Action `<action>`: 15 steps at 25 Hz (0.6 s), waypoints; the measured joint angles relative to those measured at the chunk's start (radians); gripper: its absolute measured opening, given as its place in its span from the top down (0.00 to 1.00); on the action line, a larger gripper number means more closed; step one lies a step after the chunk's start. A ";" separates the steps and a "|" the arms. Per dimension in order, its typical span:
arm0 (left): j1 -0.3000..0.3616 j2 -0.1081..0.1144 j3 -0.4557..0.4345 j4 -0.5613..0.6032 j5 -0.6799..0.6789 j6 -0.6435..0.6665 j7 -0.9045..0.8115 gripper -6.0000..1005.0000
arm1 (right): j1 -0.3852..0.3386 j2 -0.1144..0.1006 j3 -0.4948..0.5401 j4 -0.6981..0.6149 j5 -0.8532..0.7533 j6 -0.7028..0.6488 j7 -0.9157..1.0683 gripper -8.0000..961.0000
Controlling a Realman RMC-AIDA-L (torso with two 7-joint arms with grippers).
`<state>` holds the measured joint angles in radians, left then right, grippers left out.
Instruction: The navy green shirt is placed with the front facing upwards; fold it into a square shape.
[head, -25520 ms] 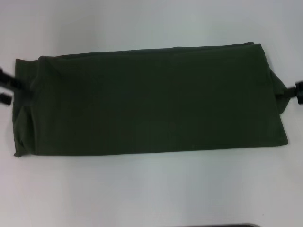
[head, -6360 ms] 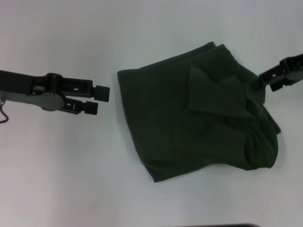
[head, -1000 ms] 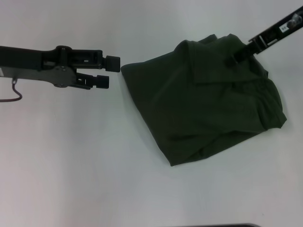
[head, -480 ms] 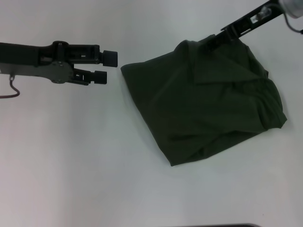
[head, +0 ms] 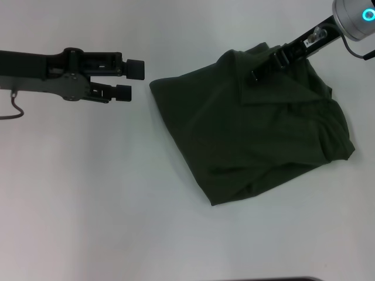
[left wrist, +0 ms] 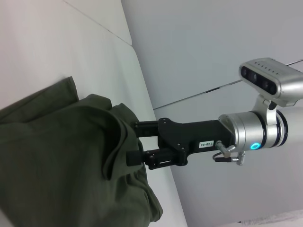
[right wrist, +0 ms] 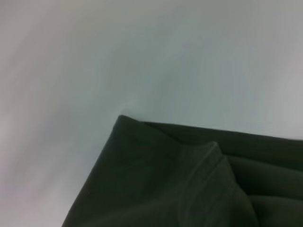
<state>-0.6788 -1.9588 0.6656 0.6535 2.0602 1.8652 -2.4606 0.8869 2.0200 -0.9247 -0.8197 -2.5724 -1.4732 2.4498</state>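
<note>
The navy green shirt [head: 258, 129] lies as a rumpled, roughly square folded bundle on the right half of the white table [head: 117, 193], plain green side up, with a loose flap near its far edge. My right gripper [head: 265, 65] reaches in from the far right onto that far edge. The left wrist view shows the right gripper [left wrist: 135, 142] with its fingers apart, straddling a fold of the shirt [left wrist: 61, 161]. My left gripper [head: 129, 81] hovers open just left of the shirt's far-left corner, holding nothing. A corner of the shirt [right wrist: 161, 184] shows in the lower part of the right wrist view.
Bare white table surrounds the bundle on the left and front. A dark strip [head: 269, 279] marks the table's front edge. The right arm's wrist with its glowing blue ring [head: 357, 14] stands over the far right corner.
The right gripper drew back off the shirt toward the far edge, then came forward again onto that edge. The left gripper rose and moved sideways. The shirt has gone from a long flat rectangle to a rumpled bundle.
</note>
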 joint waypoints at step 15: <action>-0.002 -0.004 0.002 0.000 0.000 0.007 0.000 0.05 | -0.005 -0.003 0.006 0.000 -0.001 0.002 0.046 0.49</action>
<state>-0.6811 -1.9632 0.6673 0.6535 2.0602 1.8727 -2.4602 0.8824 2.0168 -0.9189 -0.8199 -2.5731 -1.4712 2.4953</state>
